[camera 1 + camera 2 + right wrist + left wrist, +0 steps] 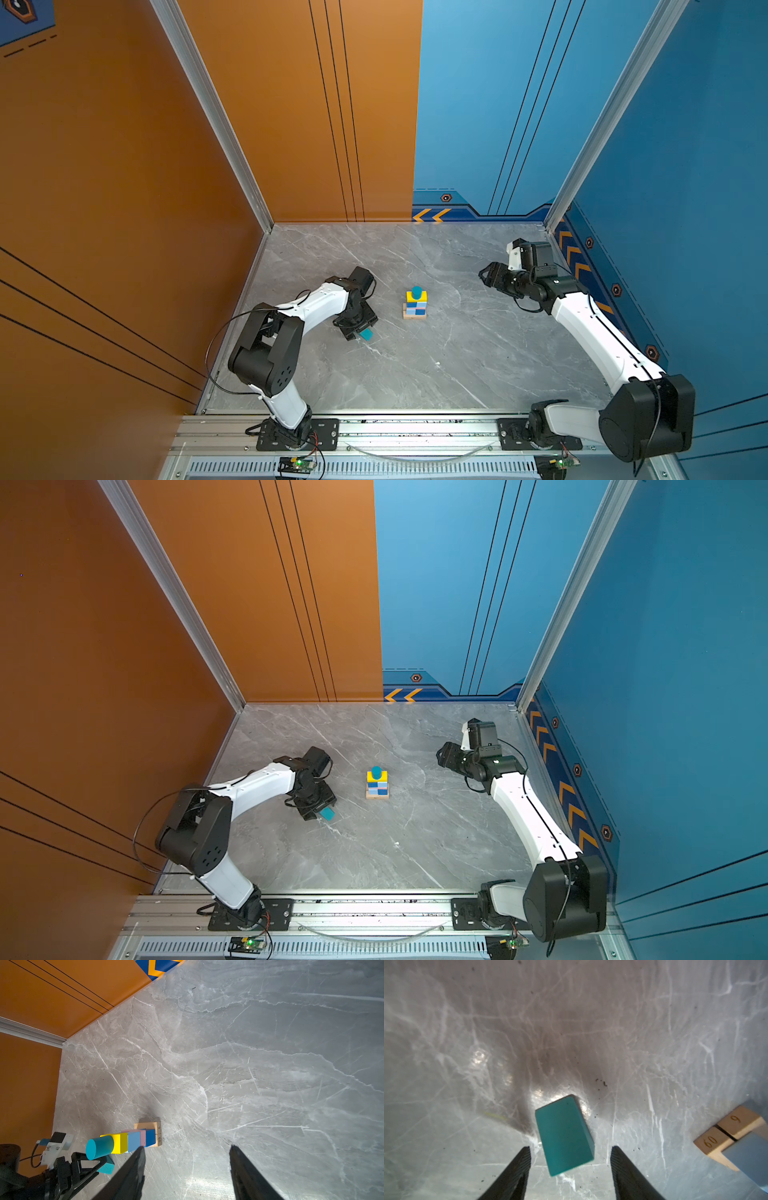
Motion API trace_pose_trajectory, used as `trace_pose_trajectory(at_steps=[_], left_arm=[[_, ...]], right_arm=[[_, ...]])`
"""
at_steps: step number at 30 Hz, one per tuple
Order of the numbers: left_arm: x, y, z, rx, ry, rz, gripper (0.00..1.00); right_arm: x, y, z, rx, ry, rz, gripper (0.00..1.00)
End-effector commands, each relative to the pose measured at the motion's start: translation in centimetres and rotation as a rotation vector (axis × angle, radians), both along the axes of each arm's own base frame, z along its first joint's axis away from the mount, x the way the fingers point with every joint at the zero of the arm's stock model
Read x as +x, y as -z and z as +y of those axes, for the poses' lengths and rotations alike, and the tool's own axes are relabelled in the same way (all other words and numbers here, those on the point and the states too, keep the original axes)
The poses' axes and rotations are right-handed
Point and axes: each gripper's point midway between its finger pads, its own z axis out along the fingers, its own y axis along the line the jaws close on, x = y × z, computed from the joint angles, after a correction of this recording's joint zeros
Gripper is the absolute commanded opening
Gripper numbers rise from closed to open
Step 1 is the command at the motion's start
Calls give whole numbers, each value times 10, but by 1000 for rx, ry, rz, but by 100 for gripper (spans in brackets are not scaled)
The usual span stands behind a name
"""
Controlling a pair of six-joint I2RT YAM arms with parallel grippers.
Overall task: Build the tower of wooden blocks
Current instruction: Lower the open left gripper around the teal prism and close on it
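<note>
The tower [415, 305] [377, 784] stands mid-table: tan plank base [414, 316], blue and pink layers, a yellow block [416, 297] and a teal cylinder [416, 290] on top. A teal prism [563, 1134] [366, 333] lies on the table left of the tower. My left gripper [570, 1150] is open over it, with a gap between each finger and the prism. My right gripper [187, 1147] [484, 276] is open and empty, off to the right of the tower. The right wrist view shows the tower [135, 1138] and the prism [107, 1165].
The grey marble table [457, 365] is boxed in by an orange wall [124, 187] on the left and blue walls [685, 208] behind and on the right. An aluminium rail [415, 432] with the arm bases runs along the front edge.
</note>
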Motion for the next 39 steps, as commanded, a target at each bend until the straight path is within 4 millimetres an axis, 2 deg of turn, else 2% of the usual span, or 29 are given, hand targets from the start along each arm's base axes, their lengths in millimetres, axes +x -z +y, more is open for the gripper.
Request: trace_pose_trajectory(at_steps=[1, 16, 27, 32, 39], left_arm=[[2, 3, 5, 28, 11, 18, 62], [12, 7, -2, 20, 52, 19, 57], [12, 11, 0, 32, 115, 33, 45], [12, 6, 1, 70, 171, 23, 44], [14, -5, -1, 119, 223, -7, 47]], right_arm=[[1, 3, 3, 16, 3, 0, 65], [-2, 10, 1, 9, 11, 19, 65], [-2, 12, 0, 9, 12, 23, 65], [-3, 12, 1, 10, 12, 25, 65], [-4, 14, 2, 11, 11, 30, 65]])
